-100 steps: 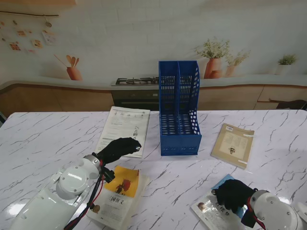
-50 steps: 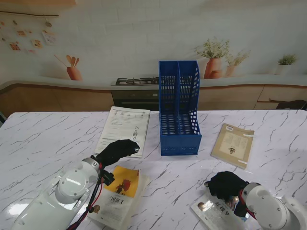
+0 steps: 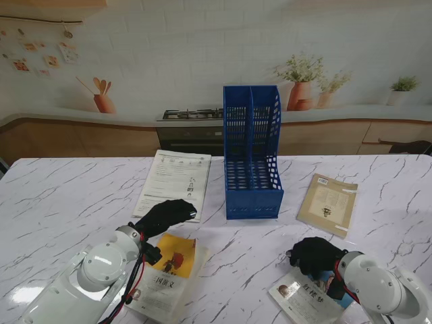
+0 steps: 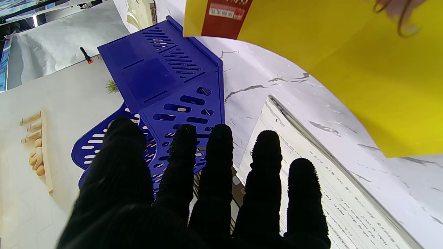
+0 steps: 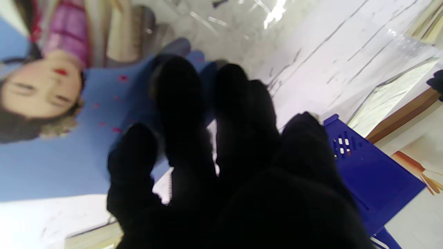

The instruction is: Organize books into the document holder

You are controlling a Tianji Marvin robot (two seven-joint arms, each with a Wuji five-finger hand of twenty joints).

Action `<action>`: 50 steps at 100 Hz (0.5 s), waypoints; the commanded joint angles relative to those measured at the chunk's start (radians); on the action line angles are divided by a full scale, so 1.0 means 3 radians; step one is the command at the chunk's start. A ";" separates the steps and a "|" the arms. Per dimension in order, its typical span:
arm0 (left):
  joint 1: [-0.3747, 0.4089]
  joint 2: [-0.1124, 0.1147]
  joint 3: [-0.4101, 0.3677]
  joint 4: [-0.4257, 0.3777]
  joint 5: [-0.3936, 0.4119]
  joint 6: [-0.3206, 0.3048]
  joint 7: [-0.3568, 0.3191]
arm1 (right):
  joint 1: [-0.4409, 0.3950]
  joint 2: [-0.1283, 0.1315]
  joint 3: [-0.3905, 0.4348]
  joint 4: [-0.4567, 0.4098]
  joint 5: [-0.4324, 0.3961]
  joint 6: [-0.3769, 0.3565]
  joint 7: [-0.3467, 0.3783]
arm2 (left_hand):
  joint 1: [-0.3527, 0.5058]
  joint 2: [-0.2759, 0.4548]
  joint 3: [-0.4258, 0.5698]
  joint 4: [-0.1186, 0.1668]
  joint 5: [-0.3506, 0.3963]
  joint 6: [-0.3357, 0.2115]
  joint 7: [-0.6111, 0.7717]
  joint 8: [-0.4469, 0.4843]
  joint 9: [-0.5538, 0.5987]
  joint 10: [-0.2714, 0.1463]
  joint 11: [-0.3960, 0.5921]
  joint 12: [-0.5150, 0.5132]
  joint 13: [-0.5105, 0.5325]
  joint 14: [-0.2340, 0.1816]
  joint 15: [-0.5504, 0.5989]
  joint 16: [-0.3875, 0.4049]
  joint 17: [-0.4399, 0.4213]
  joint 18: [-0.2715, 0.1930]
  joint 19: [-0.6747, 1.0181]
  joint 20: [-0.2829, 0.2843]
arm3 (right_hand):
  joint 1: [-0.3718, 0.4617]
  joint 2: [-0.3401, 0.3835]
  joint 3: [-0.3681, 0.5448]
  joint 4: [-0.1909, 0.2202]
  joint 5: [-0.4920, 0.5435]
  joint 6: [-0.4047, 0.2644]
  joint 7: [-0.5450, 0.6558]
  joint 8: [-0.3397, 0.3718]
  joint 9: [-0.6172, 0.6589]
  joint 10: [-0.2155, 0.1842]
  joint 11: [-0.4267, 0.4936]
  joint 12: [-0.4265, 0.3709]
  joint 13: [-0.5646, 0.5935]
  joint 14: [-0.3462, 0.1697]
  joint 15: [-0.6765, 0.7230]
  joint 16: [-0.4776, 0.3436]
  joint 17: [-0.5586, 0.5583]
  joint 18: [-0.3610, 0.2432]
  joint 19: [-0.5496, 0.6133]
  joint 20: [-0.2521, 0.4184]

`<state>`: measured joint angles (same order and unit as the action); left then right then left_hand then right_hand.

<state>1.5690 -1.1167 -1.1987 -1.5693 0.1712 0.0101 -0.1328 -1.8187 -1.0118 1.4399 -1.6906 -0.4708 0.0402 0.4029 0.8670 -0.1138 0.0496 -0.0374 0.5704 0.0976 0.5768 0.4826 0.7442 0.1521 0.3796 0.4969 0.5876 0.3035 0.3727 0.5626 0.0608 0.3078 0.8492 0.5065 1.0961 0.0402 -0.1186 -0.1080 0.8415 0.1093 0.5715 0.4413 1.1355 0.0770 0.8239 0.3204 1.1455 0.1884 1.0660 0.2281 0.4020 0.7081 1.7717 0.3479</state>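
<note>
Main risk you face: right hand (image 3: 316, 255) sits at the top edge of the blue-cover book (image 3: 305, 297), lower right of the stand frame, fingers curled over it; you can't tell from the blurred wrist view whether they grip it or just press. A thin flat paperback gives them little edge, so they may slide off or crease the cover. Left hand (image 3: 164, 212), centre left, is empty, fingers straight and slightly spread over the near corner of the white booklet (image 3: 173, 182), with the yellow book (image 3: 167, 273) just nearer to me. Blue document holder (image 3: 252, 154) stands upright at frame centre, two slots, both look empty; tan book (image 3: 328, 203) lies right of it
</note>
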 commanded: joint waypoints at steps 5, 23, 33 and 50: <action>0.0052 -0.0021 0.0002 -0.0050 0.0006 -0.0021 0.0005 | -0.0074 -0.0048 -0.0140 0.0328 -0.0015 -0.0059 0.0071 | 0.0078 0.0094 -0.0008 0.0097 0.0042 0.0013 0.0035 -0.0013 0.0082 -0.0010 -0.0004 -0.0021 0.0109 -0.0033 0.0064 -0.0010 -0.0043 0.0012 0.0107 -0.0038 | 0.0106 0.0213 0.0079 -0.0006 -0.0177 0.0153 -0.0335 -0.0171 -0.0656 0.0355 -0.2004 -0.0528 -0.0915 -0.0175 -0.2881 -0.0224 -0.0368 -0.0976 -0.2252 -0.0089; 0.0159 -0.0030 -0.0010 -0.0160 0.0063 0.0116 0.0077 | 0.0129 -0.0019 -0.0235 0.0509 0.0051 -0.0310 0.0180 | 0.0078 0.0093 -0.0009 0.0097 0.0044 0.0011 0.0037 -0.0013 0.0085 -0.0009 -0.0003 -0.0021 0.0106 -0.0032 0.0064 -0.0010 -0.0043 0.0013 0.0108 -0.0038 | 0.0125 0.0303 0.0131 -0.0017 -0.0227 0.0166 -0.0395 -0.0142 -0.0709 0.0339 -0.2091 -0.0567 -0.0974 -0.0176 -0.2963 -0.0261 -0.0346 -0.1335 -0.2306 -0.0116; 0.0233 -0.0032 -0.0024 -0.0243 0.0113 0.0207 0.0115 | 0.0262 -0.0006 -0.0307 0.0621 0.0098 -0.0420 0.0234 | 0.0076 0.0099 -0.0009 0.0097 0.0045 0.0019 0.0036 -0.0014 0.0085 -0.0008 -0.0004 -0.0022 0.0106 -0.0035 0.0064 -0.0010 -0.0043 0.0014 0.0107 -0.0039 | 0.0119 0.0349 0.0136 -0.0014 -0.0276 0.0149 -0.0422 -0.0117 -0.0757 0.0304 -0.2128 -0.0581 -0.1009 -0.0230 -0.2998 -0.0275 -0.0327 -0.1499 -0.2349 -0.0136; 0.0350 -0.0035 -0.0048 -0.0366 0.0184 0.0352 0.0165 | 0.0453 0.0010 -0.0416 0.0779 0.0173 -0.0565 0.0300 | 0.0075 0.0098 -0.0009 0.0097 0.0048 0.0015 0.0035 -0.0016 0.0091 -0.0012 -0.0005 -0.0022 0.0109 -0.0034 0.0063 -0.0011 -0.0045 0.0011 0.0104 -0.0040 | 0.0084 0.0394 0.0155 0.0009 -0.0371 0.0098 -0.0452 -0.0063 -0.0883 0.0213 -0.2078 -0.0545 -0.1090 -0.0341 -0.3019 -0.0278 -0.0320 -0.1705 -0.2458 -0.0187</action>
<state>1.6497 -1.1204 -1.2141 -1.6633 0.2219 0.1203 -0.0805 -1.6627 -0.9936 1.3553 -1.5464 -0.4181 -0.1313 0.4665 0.8670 -0.1138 0.0496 -0.0374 0.5704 0.0979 0.5769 0.4826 0.7442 0.1521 0.3796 0.4968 0.5876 0.3035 0.3727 0.5626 0.0608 0.3079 0.8492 0.5036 1.0961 0.0798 -0.0820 -0.1080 0.7536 0.1206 0.4377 0.4300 1.0696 0.0724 0.8649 0.3177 1.1301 0.1797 1.0906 0.2172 0.3959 0.7081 1.8074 0.3258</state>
